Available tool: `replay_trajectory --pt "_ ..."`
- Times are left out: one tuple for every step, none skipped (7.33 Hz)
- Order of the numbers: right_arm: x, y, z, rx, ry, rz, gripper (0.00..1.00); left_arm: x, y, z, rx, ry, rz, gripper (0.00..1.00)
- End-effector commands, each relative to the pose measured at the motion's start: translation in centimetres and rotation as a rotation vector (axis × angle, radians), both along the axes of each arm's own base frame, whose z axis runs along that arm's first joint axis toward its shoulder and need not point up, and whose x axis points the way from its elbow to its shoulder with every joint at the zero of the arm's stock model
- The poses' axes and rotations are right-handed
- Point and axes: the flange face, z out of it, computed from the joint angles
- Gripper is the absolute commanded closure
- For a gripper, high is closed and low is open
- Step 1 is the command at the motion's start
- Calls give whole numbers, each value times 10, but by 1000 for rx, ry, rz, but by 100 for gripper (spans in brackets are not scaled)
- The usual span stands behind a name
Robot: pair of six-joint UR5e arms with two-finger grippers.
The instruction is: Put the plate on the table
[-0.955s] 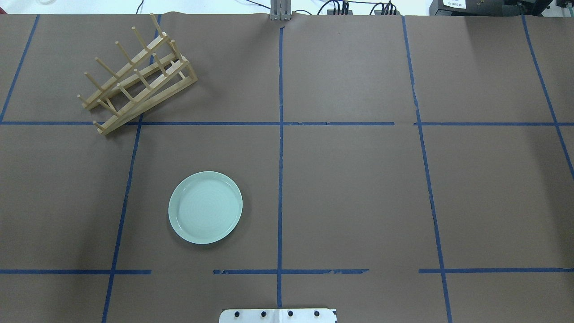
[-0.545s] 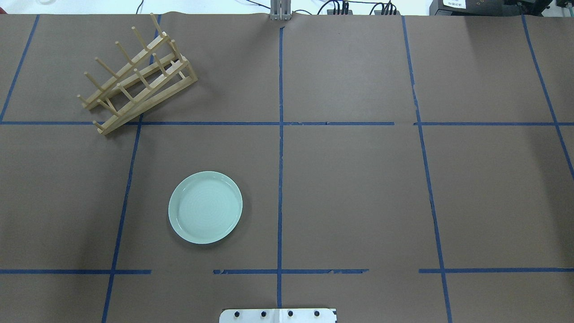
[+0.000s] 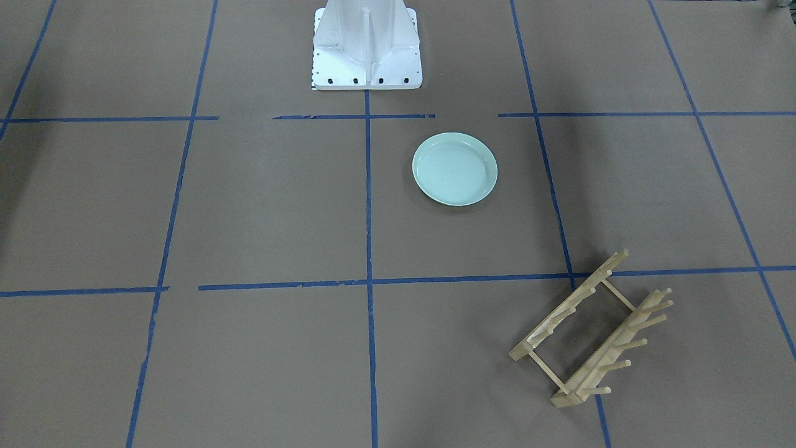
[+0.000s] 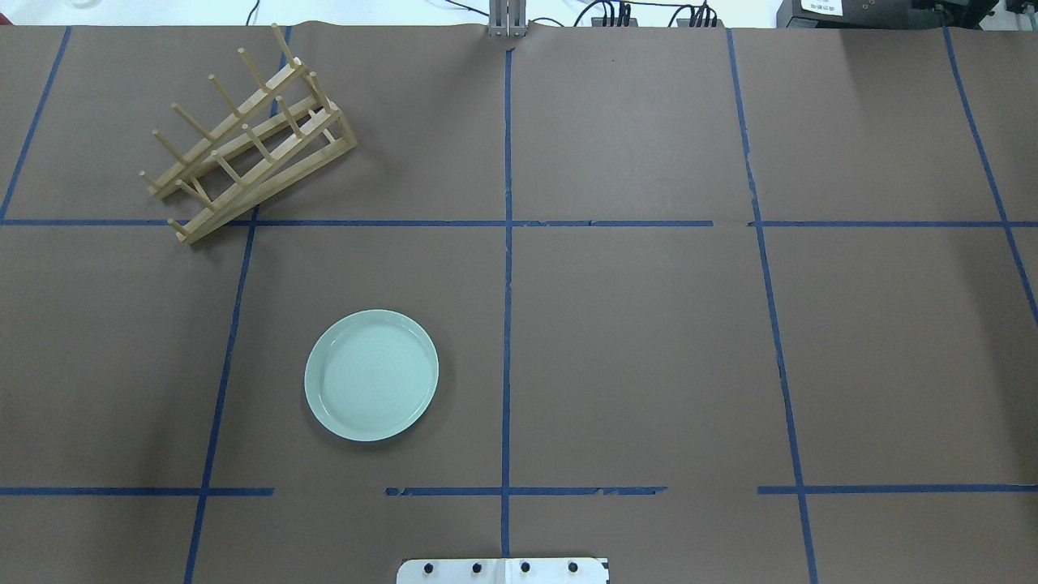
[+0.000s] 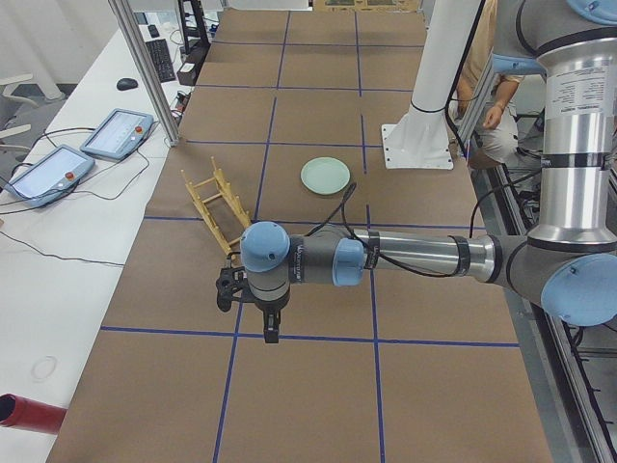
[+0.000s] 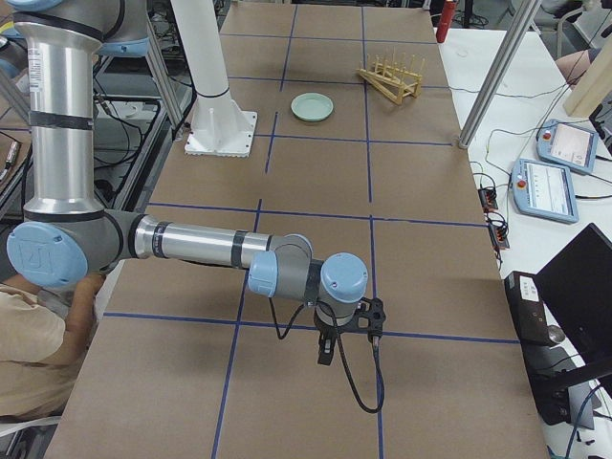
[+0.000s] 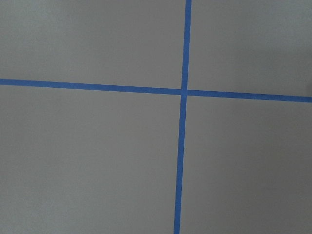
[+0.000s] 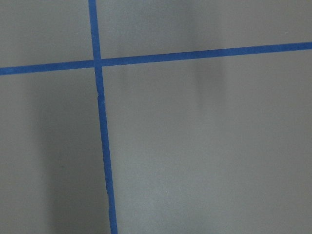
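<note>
The pale mint-green plate (image 4: 371, 375) lies flat on the brown table (image 4: 649, 341), left of the centre tape line and near the robot base; it also shows in the front-facing view (image 3: 454, 168) and small in both side views (image 5: 325, 176) (image 6: 312, 106). Nothing touches it. My left gripper (image 5: 273, 330) hangs over the table's left end, far from the plate. My right gripper (image 6: 325, 350) hangs over the right end, also far away. Both show only in the side views, so I cannot tell whether they are open or shut. Both wrist views show only bare paper and tape.
The empty wooden peg dish rack (image 4: 247, 138) stands at the far left of the table, beyond the plate. The white robot base (image 3: 367, 46) is at the near edge centre. Tablets (image 5: 116, 133) and cables lie on the side bench. A person (image 5: 496, 92) sits behind the robot.
</note>
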Motion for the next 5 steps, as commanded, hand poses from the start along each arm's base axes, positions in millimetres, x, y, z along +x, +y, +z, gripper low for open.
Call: replay_trajectory --pt "0 0 0 0 0 0 0 0 -2 -2 -2 -1 1 0" --pt "0 0 1 -1 0 0 0 0 0 0 -3 -11 4 0" --pt "0 0 0 0 0 0 0 2 -5 -6 18 -14 13 0" --pt "0 0 0 0 0 0 0 6 -13 -15 68 -17 57 0" --pt "0 -1 -1 2 0 0 0 6 -13 -13 70 -17 65 0"
